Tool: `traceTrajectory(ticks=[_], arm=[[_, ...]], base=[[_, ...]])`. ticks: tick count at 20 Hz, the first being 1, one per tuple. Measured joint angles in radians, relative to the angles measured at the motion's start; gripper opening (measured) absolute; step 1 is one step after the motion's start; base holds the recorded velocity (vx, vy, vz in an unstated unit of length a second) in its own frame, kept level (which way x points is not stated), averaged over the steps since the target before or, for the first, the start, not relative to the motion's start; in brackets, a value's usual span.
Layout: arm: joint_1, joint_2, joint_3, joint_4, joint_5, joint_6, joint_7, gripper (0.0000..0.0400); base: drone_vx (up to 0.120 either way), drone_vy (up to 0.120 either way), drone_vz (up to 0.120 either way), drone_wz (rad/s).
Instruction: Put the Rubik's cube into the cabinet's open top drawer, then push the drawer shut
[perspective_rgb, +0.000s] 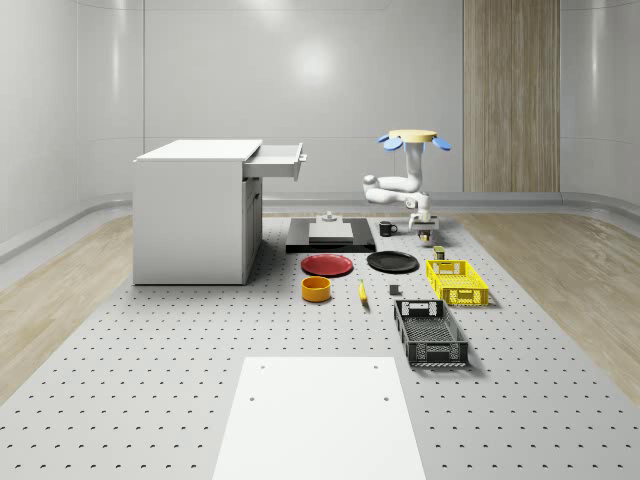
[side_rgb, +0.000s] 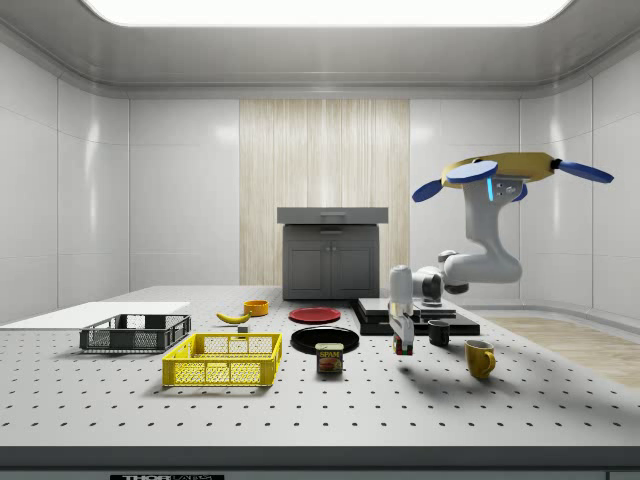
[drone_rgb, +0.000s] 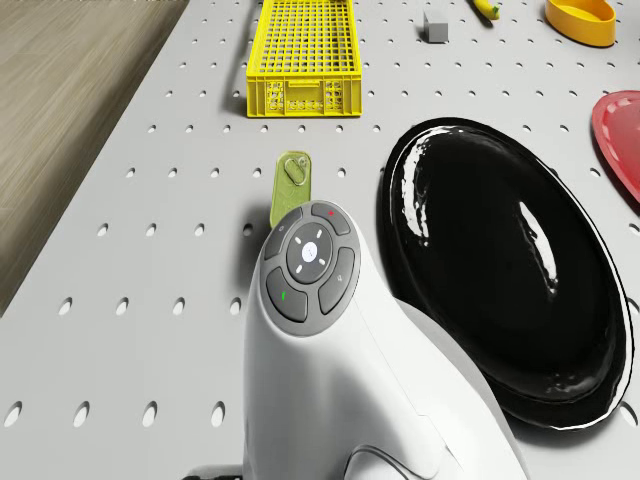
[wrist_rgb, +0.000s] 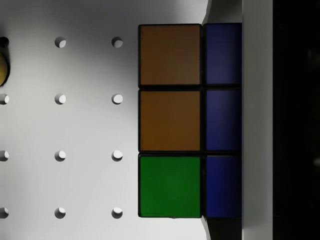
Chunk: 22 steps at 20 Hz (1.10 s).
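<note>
Cube at the gripper, drawer well away

The drone (perspective_rgb: 412, 138) hovers above the table (perspective_rgb: 150, 350), near the black plate (perspective_rgb: 391, 262), its arm reaching down so the gripper (perspective_rgb: 425, 234) hangs low over the Rubik's cube (wrist_rgb: 170, 120). The cube sits squarely under the wrist and clear of the table; the gripper has closed on it. The open top drawer (perspective_rgb: 280, 160) of the cabinet (perspective_rgb: 190, 215) lies well apart, higher, toward the whole-scene view's left. One cube, one open drawer, two plates
</note>
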Motion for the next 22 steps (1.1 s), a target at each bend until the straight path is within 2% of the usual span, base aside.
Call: traceTrajectory(ticks=[2, 10, 22], arm=[[0.000, -0.001, 0.012, -0.002, 0.012, -0.003, 0.001, 0.0325], [-0.002, -0.010, 0.033, -0.005, 0.035, 0.000, 0.004, 0.0325], [-0.005, -0.024, 0.039, -0.005, 0.044, 0.012, 0.007, 0.0325]], base=[[0.000, 0.000, 0.120, 0.000], [0.010, -0.120, 0.120, 0.000], [0.120, -0.120, 0.120, 0.000]])
